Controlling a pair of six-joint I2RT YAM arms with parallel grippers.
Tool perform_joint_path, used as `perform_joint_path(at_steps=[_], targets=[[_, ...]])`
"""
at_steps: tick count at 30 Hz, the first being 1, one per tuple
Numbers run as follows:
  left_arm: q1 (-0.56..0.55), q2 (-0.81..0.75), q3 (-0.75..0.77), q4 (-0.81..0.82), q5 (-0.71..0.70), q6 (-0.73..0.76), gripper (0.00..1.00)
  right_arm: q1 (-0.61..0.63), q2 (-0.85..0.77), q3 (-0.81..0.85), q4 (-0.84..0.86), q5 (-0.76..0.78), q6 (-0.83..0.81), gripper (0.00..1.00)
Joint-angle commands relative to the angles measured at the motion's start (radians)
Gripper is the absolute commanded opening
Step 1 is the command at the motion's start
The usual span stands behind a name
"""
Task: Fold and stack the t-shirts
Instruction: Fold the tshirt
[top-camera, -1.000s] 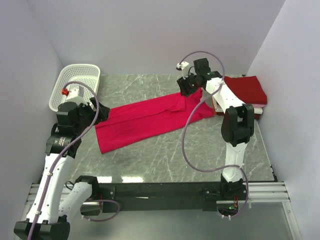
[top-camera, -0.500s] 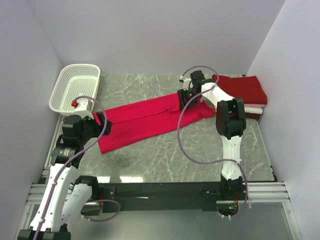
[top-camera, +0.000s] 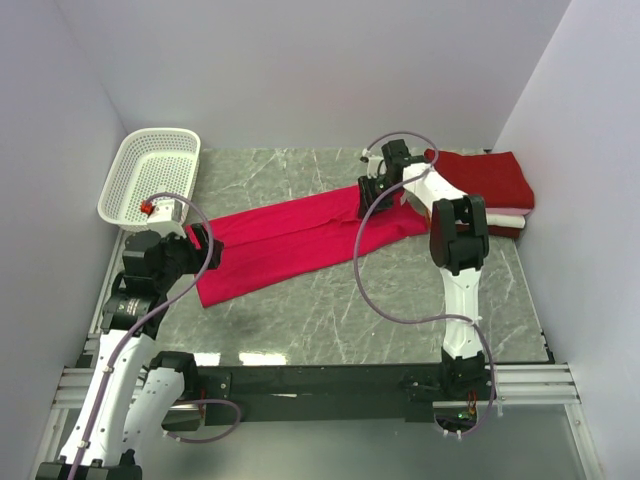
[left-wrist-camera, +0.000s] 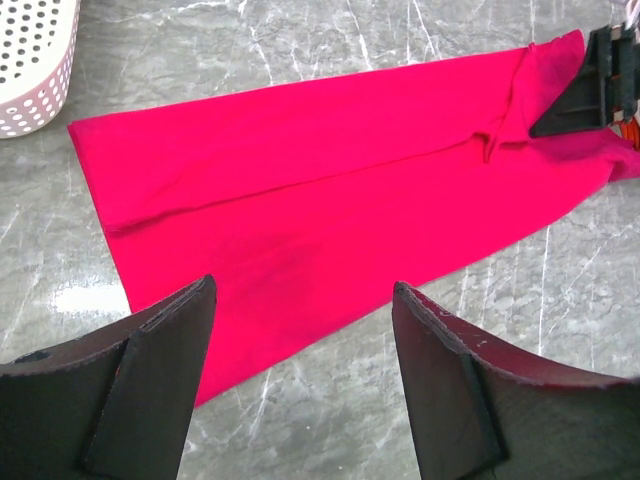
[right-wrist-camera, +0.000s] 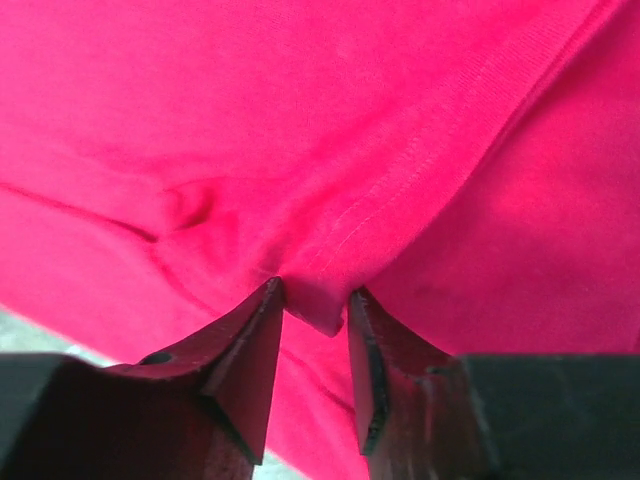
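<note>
The bright pinkish-red t-shirt (top-camera: 300, 235) lies as a long folded strip across the table, also in the left wrist view (left-wrist-camera: 330, 190). My right gripper (top-camera: 372, 193) is at its far right end, its jaws closed on a small fold of the red cloth (right-wrist-camera: 318, 300). My left gripper (top-camera: 205, 243) is open and empty, above the table beside the strip's near-left edge (left-wrist-camera: 300, 285). The darker crimson t-shirt (top-camera: 490, 178) lies folded at the back right, on top of the folded white t-shirt (top-camera: 512, 214).
A white lattice basket (top-camera: 150, 175) stands at the back left; its corner shows in the left wrist view (left-wrist-camera: 30, 60). Grey walls close in the left, back and right sides. The right arm's grey cable hangs over the table's right half.
The left arm has drawn back towards the near edge and lowered beside the shirt's left end. The right gripper has come down onto the shirt's right end; little has moved in the last half second.
</note>
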Motion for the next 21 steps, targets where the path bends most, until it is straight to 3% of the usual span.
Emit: perform_joint_path(at_steps=[1, 6, 8, 12, 15, 17, 21], targets=[[0.002, 0.002, 0.001, 0.034, -0.011, 0.014, 0.76, -0.002, 0.02, 0.115, -0.026, -0.093, 0.03, 0.39], [0.002, 0.009, 0.001, 0.033, -0.024, 0.014, 0.76, 0.033, 0.138, 0.328, -0.082, -0.159, 0.084, 0.41], [0.002, 0.012, 0.001, 0.03, -0.029, 0.014, 0.76, 0.068, 0.197, 0.453, -0.099, -0.147, 0.093, 0.49], [0.002, 0.009, 0.0, 0.028, -0.04, 0.01, 0.76, 0.099, 0.208, 0.516, -0.049, -0.105, 0.094, 0.57], [0.002, 0.012, 0.0, 0.028, -0.04, 0.01, 0.76, 0.096, 0.162, 0.482, -0.021, -0.114, 0.068, 0.58], [0.002, 0.013, 0.0, 0.028, -0.038, 0.01, 0.76, 0.088, 0.07, 0.372, 0.024, -0.128, -0.005, 0.58], [0.002, 0.006, 0.001, 0.031, -0.038, 0.011, 0.77, 0.076, -0.125, 0.115, 0.013, -0.286, -0.312, 0.59]])
